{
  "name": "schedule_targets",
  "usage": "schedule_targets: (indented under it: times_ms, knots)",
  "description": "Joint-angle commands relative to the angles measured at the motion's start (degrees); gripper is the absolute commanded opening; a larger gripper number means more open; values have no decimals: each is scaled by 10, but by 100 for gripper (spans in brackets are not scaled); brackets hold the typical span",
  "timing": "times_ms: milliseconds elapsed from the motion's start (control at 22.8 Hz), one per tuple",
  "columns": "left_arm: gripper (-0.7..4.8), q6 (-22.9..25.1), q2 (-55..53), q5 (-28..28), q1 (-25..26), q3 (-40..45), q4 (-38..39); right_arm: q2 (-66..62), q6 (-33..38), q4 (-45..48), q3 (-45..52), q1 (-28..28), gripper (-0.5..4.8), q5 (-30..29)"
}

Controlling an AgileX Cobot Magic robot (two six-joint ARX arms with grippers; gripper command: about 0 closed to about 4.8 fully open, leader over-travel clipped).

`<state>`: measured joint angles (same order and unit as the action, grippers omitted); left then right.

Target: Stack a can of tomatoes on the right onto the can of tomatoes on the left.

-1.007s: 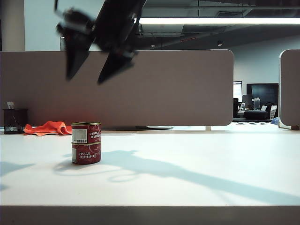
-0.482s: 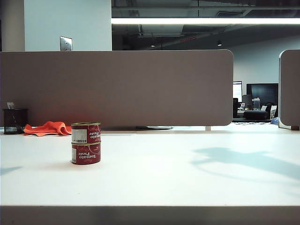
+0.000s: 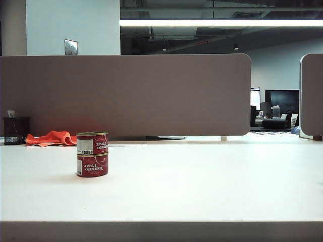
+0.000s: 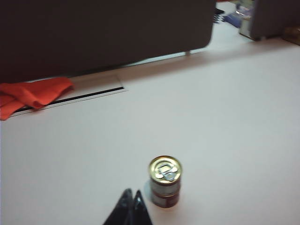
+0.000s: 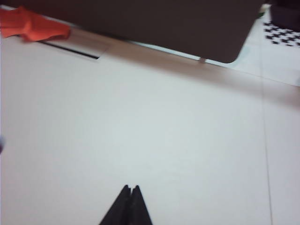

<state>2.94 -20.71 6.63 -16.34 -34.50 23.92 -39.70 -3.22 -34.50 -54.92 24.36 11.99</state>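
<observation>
Item: two tomato paste cans, stacked. The upper can (image 3: 92,143) sits squarely on the lower can (image 3: 93,165) on the left part of the white table (image 3: 202,181), edges aligned, no lean visible; from the left wrist view the gold pull-tab lid of the upper can (image 4: 165,169) faces up. Change noted: a second ago an arm hung blurred above the stack in the exterior view and threw a long shadow across the table; half a second ago only a fading shadow on the right remained; now arm and shadow are both gone from that view. Judgement: the stacking looks complete and both arms appear to be pulling back to rest. Left gripper (image 4: 131,194): jaws pressed together, empty, held high above the table, well clear of the stack. Right gripper (image 5: 130,189): jaws clenched tip to tip, holding nothing, over bare table well apart from the cans. Surroundings: an orange cloth (image 3: 52,137) lying at the table's rear by the grey partition (image 3: 151,93), a dark mesh pen holder (image 3: 15,130) at the far left, a wall plate (image 3: 70,47) above. Obstructions: nothing stands near the stack; the left gripper is well clear of the cans as it withdraws.
</observation>
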Motion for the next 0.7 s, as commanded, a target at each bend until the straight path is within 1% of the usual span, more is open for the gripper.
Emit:
schedule_targets:
  times_ms: [44,88,175,219,263,307,394,569,701]
  knots:
    - [-4,-4,24,-54,2,41,-17,68,1,180,142,0,-8,25]
    - [-4,-4,24,-54,2,55,-20,90,1,224,205,0,-8,23]
    - [-5,-4,19,-54,2,69,-36,99,3,242,251,0,-7,16]
    - [-5,-2,19,-54,2,90,-66,102,3,264,287,0,-7,14]
    - [-5,1,20,-54,2,103,-87,103,3,283,303,0,-7,14]
    - [-5,0,21,-54,2,137,-142,103,2,333,340,0,-7,14]
    - [-5,1,21,-54,2,189,-220,104,2,402,384,1,-7,9]
    - [-5,-2,21,-54,2,292,-316,104,2,489,460,0,-7,9]
    - [-5,-5,22,-54,2,322,-358,105,9,528,484,0,-7,7]
